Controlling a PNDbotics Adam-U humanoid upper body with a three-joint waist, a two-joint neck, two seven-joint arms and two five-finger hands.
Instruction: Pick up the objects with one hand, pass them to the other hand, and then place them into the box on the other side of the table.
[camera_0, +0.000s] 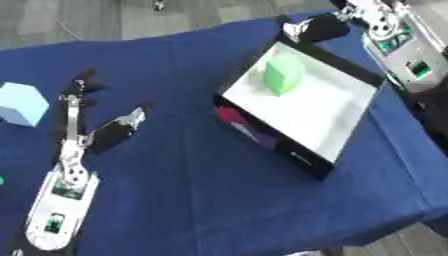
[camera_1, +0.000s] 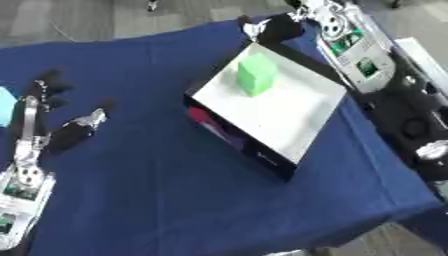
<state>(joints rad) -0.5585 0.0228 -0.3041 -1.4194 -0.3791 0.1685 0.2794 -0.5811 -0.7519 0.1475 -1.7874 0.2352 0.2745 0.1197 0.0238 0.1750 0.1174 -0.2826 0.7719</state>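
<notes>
A green block (camera_0: 283, 75) lies in the far part of the white-floored box (camera_0: 328, 127) on the right of the blue table. A light blue block (camera_0: 21, 103) sits at the table's left edge. My left hand (camera_0: 87, 127) lies low on the left, open, fingers pointing away and thumb spread to the right, just right of the light blue block and not touching it. My right hand (camera_0: 317, 28) hovers at the box's far corner, above and beyond the green block, its dark fingers holding nothing I can see.
The blue tablecloth (camera_0: 184, 190) covers the whole table, whose near edge runs along the bottom right. A small teal thing (camera_0: 1, 181) peeks in at the left border. Grey floor (camera_0: 105, 17) lies beyond the far edge.
</notes>
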